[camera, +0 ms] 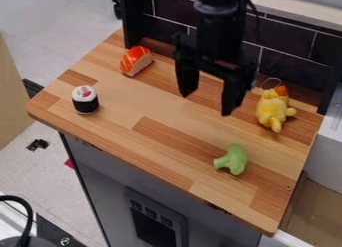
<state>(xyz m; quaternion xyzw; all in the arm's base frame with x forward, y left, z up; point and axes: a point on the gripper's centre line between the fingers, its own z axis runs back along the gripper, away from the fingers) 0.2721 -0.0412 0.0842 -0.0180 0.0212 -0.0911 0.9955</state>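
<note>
My fingers (232, 97) stand apart, empty, above the wood-strip table (157, 158). Nearest: fuzzy yellow plush (272, 109). Near: knobbly green broccoli (234, 160). Farther: cylindrical sushi roll (85, 100).

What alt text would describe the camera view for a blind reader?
A black robot arm hangs over a wooden countertop, its jaws open and empty. Around it are a yellow plush toy, green toy broccoli, an orange-and-white sushi piece and a black-and-white sushi roll.
</note>
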